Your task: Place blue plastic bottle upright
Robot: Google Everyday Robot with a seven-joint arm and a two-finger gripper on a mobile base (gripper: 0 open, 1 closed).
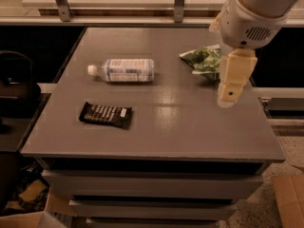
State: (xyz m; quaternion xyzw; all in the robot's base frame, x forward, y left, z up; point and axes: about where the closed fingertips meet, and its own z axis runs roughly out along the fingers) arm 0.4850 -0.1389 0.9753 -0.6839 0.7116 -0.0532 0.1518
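The blue plastic bottle (124,70) lies on its side on the grey table (161,127), at the back left, with its white cap pointing left. It is clear with a white label printed in blue. My gripper (229,93) hangs over the right part of the table, well to the right of the bottle and apart from it. It partly covers the green and white snack bag (203,61). Nothing is seen held in the gripper.
A black snack bar wrapper (106,115) lies at the front left of the table. The green and white snack bag lies at the back right. A metal rail and a shelf run behind the table. Cardboard pieces (287,198) lie on the floor.
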